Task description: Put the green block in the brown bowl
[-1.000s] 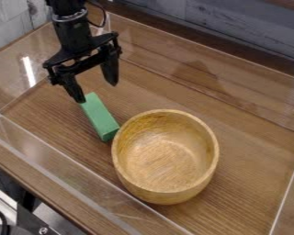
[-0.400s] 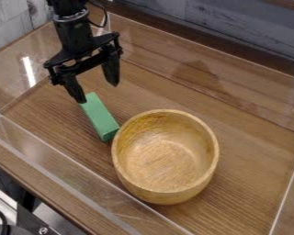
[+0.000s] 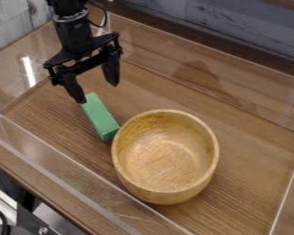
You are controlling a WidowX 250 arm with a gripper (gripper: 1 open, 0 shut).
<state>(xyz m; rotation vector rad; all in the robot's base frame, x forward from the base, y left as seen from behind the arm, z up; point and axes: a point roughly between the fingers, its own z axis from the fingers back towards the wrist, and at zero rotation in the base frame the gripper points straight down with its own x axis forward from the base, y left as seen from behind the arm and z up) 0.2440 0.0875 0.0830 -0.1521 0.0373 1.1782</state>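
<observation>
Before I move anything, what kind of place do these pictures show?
Probably a tabletop robot workspace, perhaps in a lab. A black robot arm stands over a wooden tabletop, a loose cable lies at its lower left edge, and a green block sits beside a wooden bowl.

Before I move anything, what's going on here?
A robot arm has its open gripper at the far left of the wooden table, by the green block. Nothing appears to be held. The block lies on the tabletop beside the brown bowl, not in it, so it has yet to be picked up and put in.
</observation>
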